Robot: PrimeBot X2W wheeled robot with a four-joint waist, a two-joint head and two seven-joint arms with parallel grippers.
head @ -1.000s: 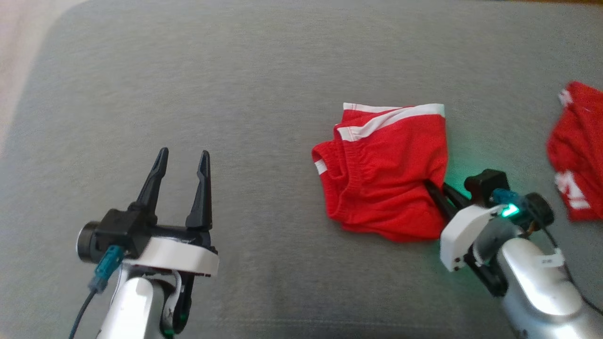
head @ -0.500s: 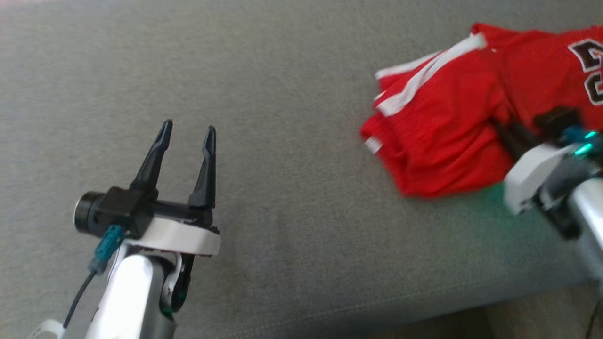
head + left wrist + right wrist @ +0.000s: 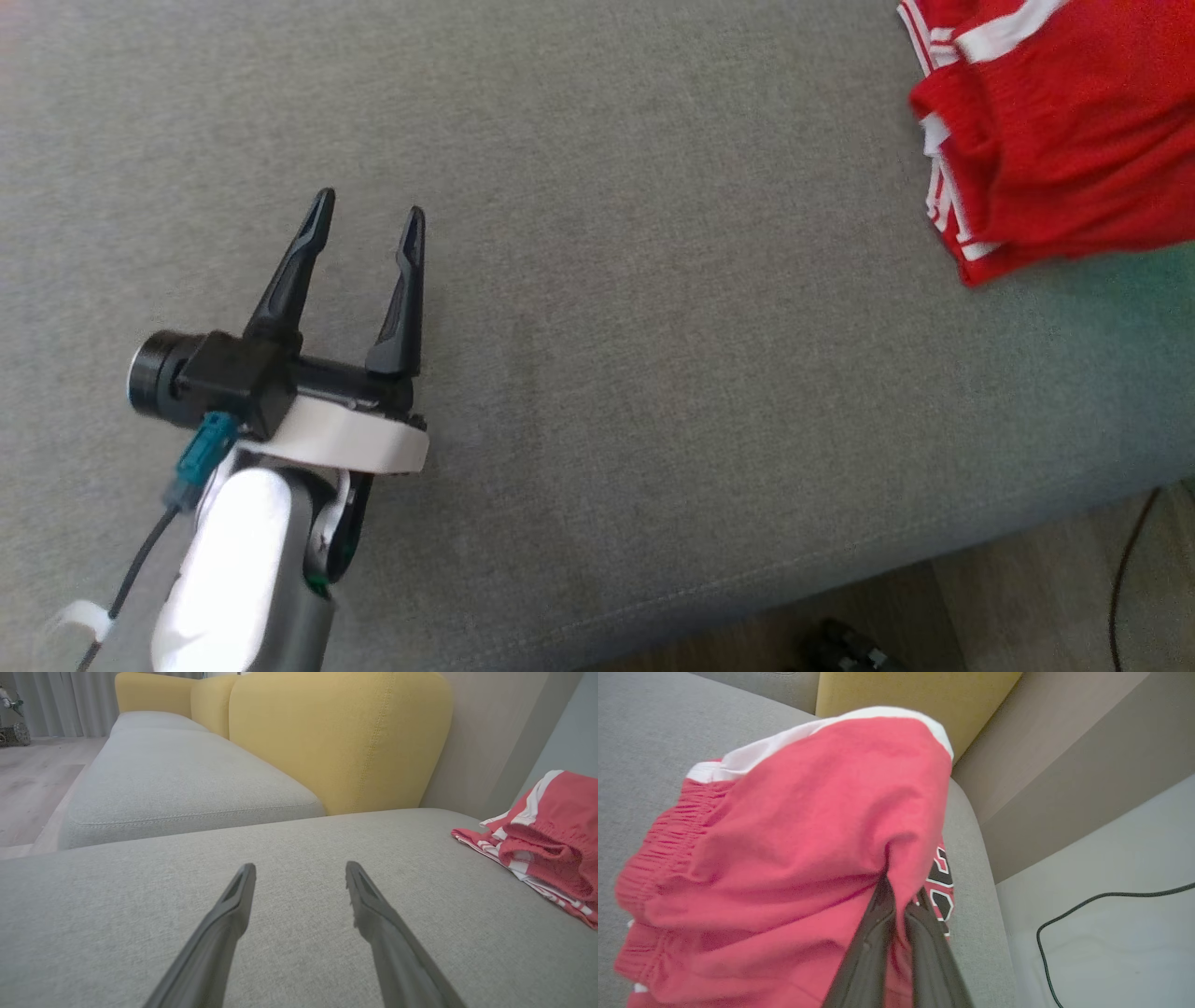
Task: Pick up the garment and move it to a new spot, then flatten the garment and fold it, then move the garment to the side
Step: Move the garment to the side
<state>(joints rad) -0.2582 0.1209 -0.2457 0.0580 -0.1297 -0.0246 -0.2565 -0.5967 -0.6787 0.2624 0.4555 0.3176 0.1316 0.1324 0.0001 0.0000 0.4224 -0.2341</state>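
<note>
The right jaws are closed tight on a fold of the red garment, their 2 dark fingers pressed together with cloth bunched around the tips. The garment is a pair of red shorts with a gathered elastic waistband and broad white bands at the hem. In the right wrist view it is folded into a compact bundle, running from the waistband at the lower left to the white hem at the upper right. Under it shows a second red piece with black-and-white print; whether the two touch cannot be told. In the head view the garment sits at the far right end of the grey sofa seat, its striped edges facing left. The left jaws stand wide open and empty, fingers over bare seat, well apart from the garment. Behind rises a yellow backrest. A black cable lies on the floor.
</note>
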